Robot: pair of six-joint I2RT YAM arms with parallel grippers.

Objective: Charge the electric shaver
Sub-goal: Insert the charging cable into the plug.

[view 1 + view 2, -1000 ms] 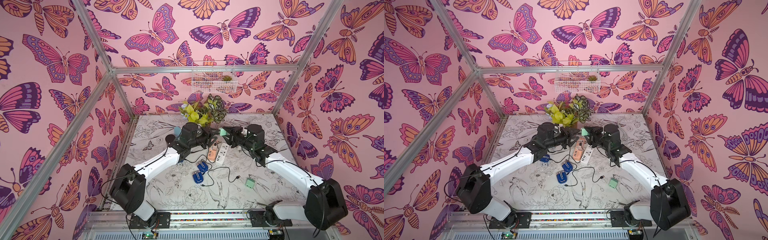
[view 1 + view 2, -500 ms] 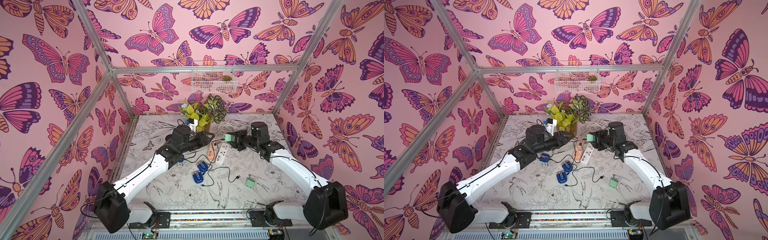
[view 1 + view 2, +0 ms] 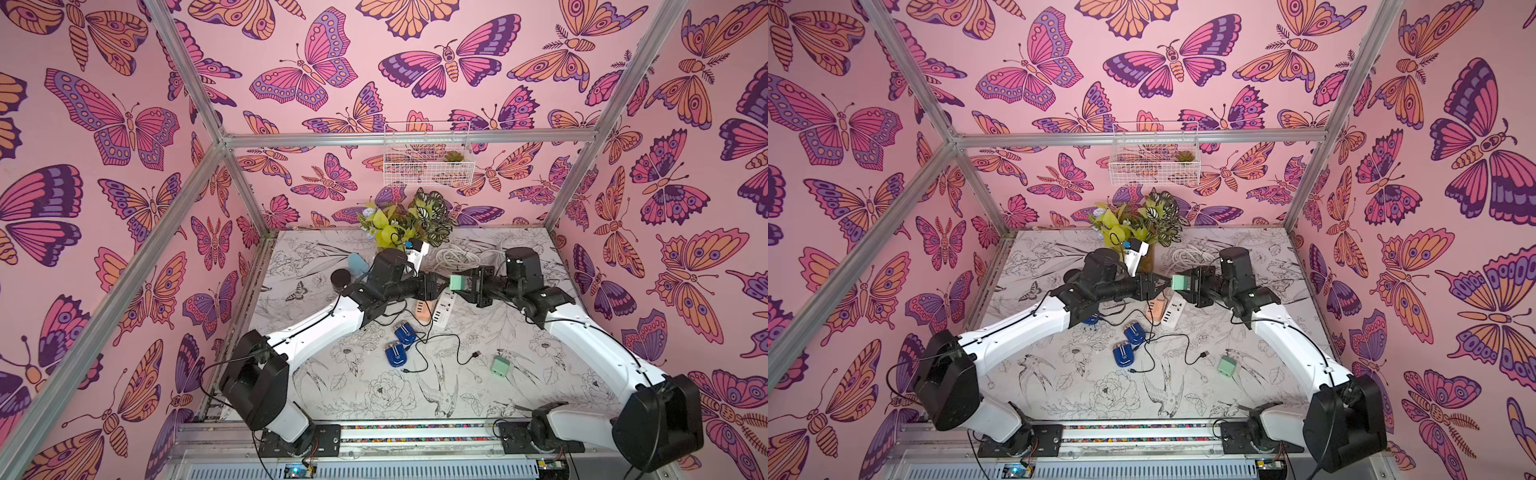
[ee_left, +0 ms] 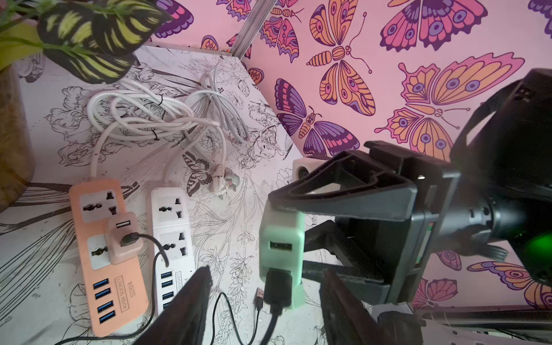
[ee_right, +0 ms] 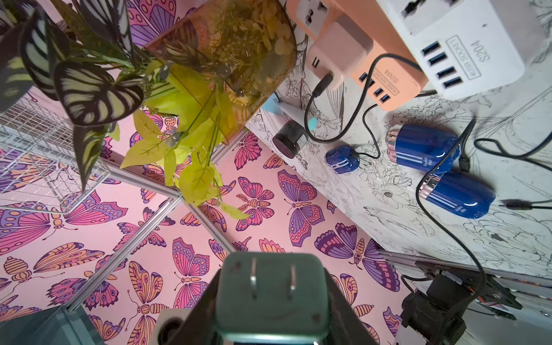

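Blue glossy plastic with pinkish metal heads: two electric shavers (image 3: 405,334) side by side on the tabletop (image 3: 353,399), near the peach power strip (image 3: 423,309) on its robot-facing side, black cables looped around them. Off to the strip's left, third blue shaver (image 5: 342,159), partly under the left arm in both top views. Raised off the tabletop near the strip, green adapter (image 4: 280,239) clamped between the fingers of the right tool (image 3: 467,284), prongs toward the right wrist camera, black USB plug (image 4: 277,288) seated in its lower port. Facing it, left tool (image 3: 441,284) with fingers (image 4: 191,298) spread to either side of that plug, not touching it. On the strip itself, pink adapter (image 4: 124,236) with a black cable plugged in. Just beside the strip and parallel, white power strip (image 4: 171,239). Behind the strip, coiled white cords (image 3: 461,253) and a potted plant (image 3: 411,220). Right of the strip and well apart, second green adapter (image 3: 500,365), loose USB plug (image 3: 477,354) near it.
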